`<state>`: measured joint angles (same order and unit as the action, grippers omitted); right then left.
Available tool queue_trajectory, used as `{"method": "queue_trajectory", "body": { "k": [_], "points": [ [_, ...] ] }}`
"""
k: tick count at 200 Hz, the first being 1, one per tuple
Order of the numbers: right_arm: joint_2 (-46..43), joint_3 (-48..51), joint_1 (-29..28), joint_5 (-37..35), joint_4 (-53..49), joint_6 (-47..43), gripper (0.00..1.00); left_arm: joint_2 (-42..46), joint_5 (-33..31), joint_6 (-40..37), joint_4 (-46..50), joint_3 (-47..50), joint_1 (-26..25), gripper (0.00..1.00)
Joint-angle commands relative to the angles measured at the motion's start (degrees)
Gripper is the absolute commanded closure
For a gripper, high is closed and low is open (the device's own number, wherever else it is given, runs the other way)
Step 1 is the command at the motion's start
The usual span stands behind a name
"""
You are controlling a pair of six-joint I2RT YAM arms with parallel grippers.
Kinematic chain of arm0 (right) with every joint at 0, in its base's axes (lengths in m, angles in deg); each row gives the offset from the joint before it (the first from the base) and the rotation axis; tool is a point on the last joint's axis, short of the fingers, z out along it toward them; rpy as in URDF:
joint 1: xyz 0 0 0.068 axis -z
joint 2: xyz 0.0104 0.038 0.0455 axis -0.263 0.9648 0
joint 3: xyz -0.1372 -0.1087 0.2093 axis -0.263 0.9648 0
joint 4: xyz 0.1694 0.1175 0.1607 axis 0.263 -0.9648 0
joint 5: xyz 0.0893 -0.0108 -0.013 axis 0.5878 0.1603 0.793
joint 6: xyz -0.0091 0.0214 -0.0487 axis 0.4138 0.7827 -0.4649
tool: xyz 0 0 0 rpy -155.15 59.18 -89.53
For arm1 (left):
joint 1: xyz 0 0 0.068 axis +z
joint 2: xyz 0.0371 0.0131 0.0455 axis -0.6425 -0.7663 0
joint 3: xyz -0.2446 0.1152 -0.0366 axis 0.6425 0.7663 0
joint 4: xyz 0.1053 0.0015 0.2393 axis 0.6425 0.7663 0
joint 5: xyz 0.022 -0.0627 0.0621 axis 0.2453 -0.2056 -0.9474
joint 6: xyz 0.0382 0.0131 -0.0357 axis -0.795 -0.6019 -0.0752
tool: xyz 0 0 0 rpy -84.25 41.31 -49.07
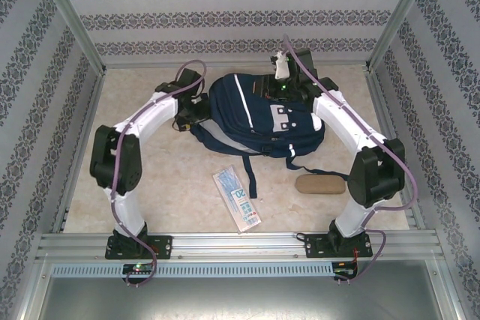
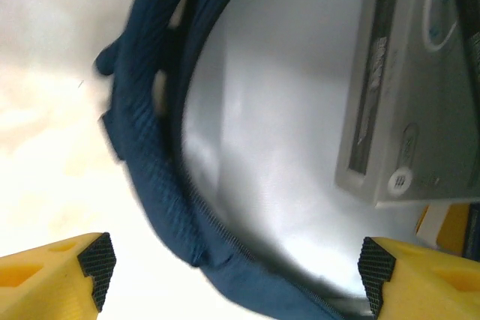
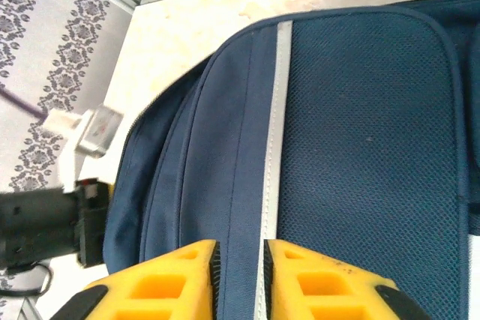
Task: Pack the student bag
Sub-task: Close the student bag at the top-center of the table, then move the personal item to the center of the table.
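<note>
The student bag [image 1: 251,118] lies at the back middle of the table, navy with a white stripe [image 3: 279,110]. My left gripper [image 1: 193,106] is at the bag's left side. It is open wide [image 2: 235,266], its black pads [image 2: 96,260] straddling the zippered rim [image 2: 161,185] of the open mouth. Inside I see pale grey lining and a grey box-like item [image 2: 405,95]. My right gripper [image 1: 285,86] hovers over the bag near its white stripe. Its yellow fingers [image 3: 187,282] stand a little apart [image 3: 240,249], with a flat strip of navy fabric beside the stripe running between them, not pinched.
A blue-and-white flat packet [image 1: 237,198] lies on the table in front of the bag, beside a dangling dark strap [image 1: 247,174]. A tan oblong pouch [image 1: 321,183] sits to the right near the right arm. Patterned walls and metal rails enclose the table.
</note>
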<state>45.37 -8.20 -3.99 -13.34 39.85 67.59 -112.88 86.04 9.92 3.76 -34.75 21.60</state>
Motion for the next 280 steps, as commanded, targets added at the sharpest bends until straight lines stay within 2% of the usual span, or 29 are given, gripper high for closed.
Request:
{"method": "queue_trajectory", "body": {
  "k": [1,42,65,88,109,134,165,191,232,280],
  "points": [
    [-2.53,1.43,-0.18,-2.31,-1.17,-0.04,0.7,6.7,-0.74,3.9,1.34,6.36,-0.91,0.15],
    [-8.66,6.99,-1.78,-7.34,-4.92,-1.24,0.68,17.36,-0.26,8.48,-1.88,19.26,-4.47,0.18],
    [-14.39,13.64,-2.57,-14.0,-8.24,0.1,0.62,21.61,-0.3,10.17,-4.35,23.65,-6.94,0.18],
    [-20.46,22.1,-3.13,-18.41,-10.7,3.17,0.61,23.74,-0.23,9.5,-5.28,25.64,-8.49,0.19],
    [-25.35,29.73,-4.86,-18.48,-10.08,4.77,0.61,24.63,0.36,10.26,-4.58,27.52,-10.06,0.23],
    [-28.47,35.36,-10.21,-18.81,-7.71,4.89,0.61,25.4,1.5,13.09,-5.88,31.17,-14.19,0.31],
    [-24.8,37.16,-18.35,-15.72,-6.29,4.05,0.62,24.38,0.53,16.36,-6.84,34.04,-19.19,0.36],
    [-20.78,39.63,-25.51,-13.79,-4.03,5.58,0.62,25.67,-1.29,19.06,-7.85,36.13,-21.65,0.34],
    [-17.42,46.22,-32.49,-9.62,4.71,10.97,0.58,31.39,-8.95,18.07,-0.41,35.44,-21.5,0.29],
    [-9.02,47.25,-38.51,-8.25,15.05,13.61,0.71,37.22,-12.06,16.49,5.08,34.69,-19.51,0.28]
  ]
}}
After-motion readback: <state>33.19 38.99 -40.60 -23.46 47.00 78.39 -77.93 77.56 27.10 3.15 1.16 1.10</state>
